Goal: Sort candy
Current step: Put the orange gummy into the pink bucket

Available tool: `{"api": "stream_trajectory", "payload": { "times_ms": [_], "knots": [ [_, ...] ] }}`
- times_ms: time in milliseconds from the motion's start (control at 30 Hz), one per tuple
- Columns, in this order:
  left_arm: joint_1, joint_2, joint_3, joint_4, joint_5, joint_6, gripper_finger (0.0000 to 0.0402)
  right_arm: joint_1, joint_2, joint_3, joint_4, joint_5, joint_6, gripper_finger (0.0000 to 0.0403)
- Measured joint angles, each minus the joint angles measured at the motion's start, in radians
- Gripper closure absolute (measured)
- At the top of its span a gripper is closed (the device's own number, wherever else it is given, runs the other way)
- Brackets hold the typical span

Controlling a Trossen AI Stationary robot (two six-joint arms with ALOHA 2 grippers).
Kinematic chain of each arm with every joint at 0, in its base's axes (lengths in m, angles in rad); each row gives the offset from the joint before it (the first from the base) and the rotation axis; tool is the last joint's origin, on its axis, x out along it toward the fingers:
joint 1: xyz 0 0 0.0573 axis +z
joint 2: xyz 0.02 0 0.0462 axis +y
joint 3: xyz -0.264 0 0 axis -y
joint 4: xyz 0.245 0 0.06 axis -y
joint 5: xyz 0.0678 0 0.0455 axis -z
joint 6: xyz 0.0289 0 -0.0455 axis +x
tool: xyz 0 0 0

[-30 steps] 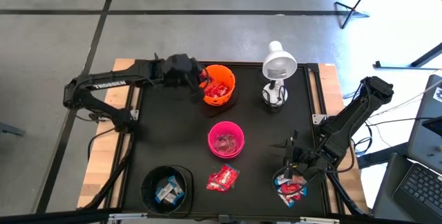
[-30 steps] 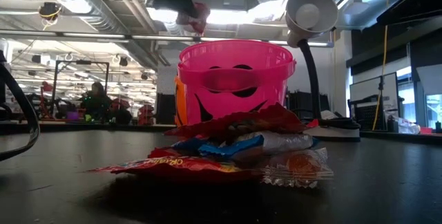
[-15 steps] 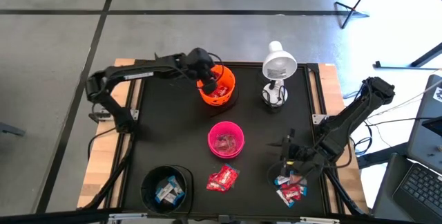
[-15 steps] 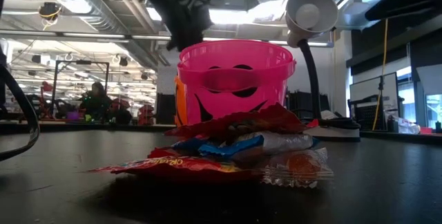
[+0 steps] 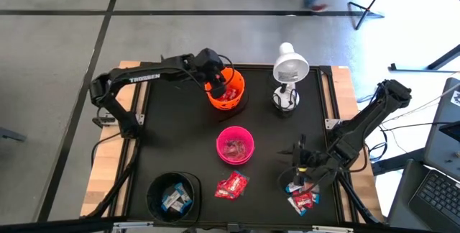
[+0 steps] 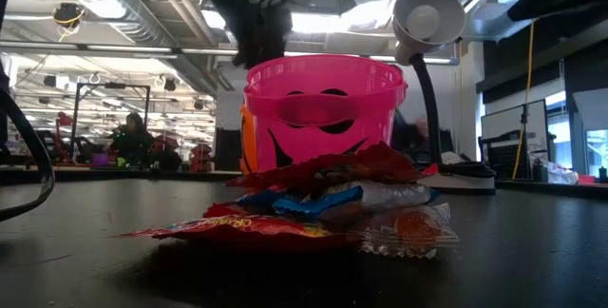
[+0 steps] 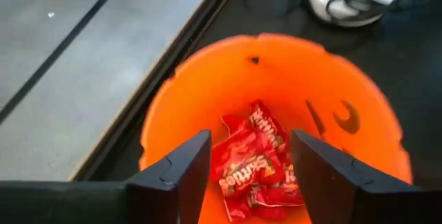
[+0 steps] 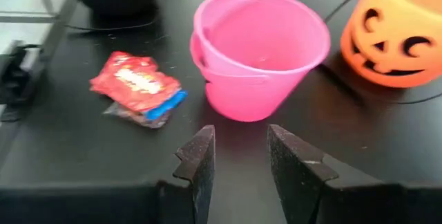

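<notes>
With red candy (image 7: 254, 160) just dropped in, the left gripper (image 7: 250, 175) is held over the far orange bowl (image 5: 227, 89), jaws apart. The right gripper (image 5: 300, 162), jaws apart and empty, is held by the near right candy pile (image 5: 302, 198).

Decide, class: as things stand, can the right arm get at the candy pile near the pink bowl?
Probably yes. The right tool hovers open and empty by its own heap, and only bare table lies between it and the candy pile beside the pink bowl.
</notes>
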Motion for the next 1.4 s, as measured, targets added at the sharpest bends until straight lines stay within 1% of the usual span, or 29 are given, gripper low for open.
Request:
{"api": "stream_trajectory", "payload": {
  "times_ms": [100,167,267,333,433,533,667,767,900,1067,1200,1400],
  "knots": [
    [-0.029,-0.038,0.069,-0.051,0.036,0.021,0.0206,0.000,-0.009,0.041,-0.041,-0.089,0.001,0.0272],
    [-0.065,-0.078,0.114,-0.051,0.054,0.023,0.0207,0.002,-0.010,0.074,-0.065,-0.158,0.008,0.0272],
    [-0.145,-0.138,0.163,-0.048,0.045,0.072,0.0212,0.002,-0.010,0.096,-0.091,-0.293,0.050,0.0272],
    [-0.211,-0.175,0.181,-0.049,0.031,0.100,0.0214,0.002,-0.010,0.100,-0.117,-0.383,0.111,0.0272],
    [-0.314,-0.242,0.181,-0.049,-0.017,0.124,0.0215,0.008,-0.005,0.100,-0.199,-0.490,0.246,0.0272],
    [-0.415,-0.308,0.155,-0.045,-0.093,0.126,0.0215,0.044,0.007,0.100,-0.297,-0.530,0.378,0.0272],
    [-0.530,-0.366,0.094,-0.040,-0.129,0.124,0.0215,0.110,0.036,0.100,-0.370,-0.604,0.507,0.0272],
    [-0.593,-0.416,0.012,0.029,-0.143,0.124,0.0215,0.171,0.061,0.100,-0.376,-0.613,0.609,0.0272],
    [-0.638,-0.484,-0.125,0.171,-0.153,0.123,0.0215,0.234,0.099,0.100,-0.377,-0.639,0.709,0.0272],
    [-0.669,-0.558,-0.272,0.352,-0.172,0.092,0.0215,0.283,0.152,0.100,-0.374,-0.636,0.753,0.0272],
    [-0.688,-0.563,-0.332,0.396,-0.172,0.089,0.0215,0.287,0.202,0.100,-0.374,-0.637,0.732,0.0272],
    [-0.697,-0.559,-0.356,0.406,-0.173,0.088,0.0215,0.282,0.263,0.100,-0.372,-0.618,0.708,0.0272]
  ]
}}
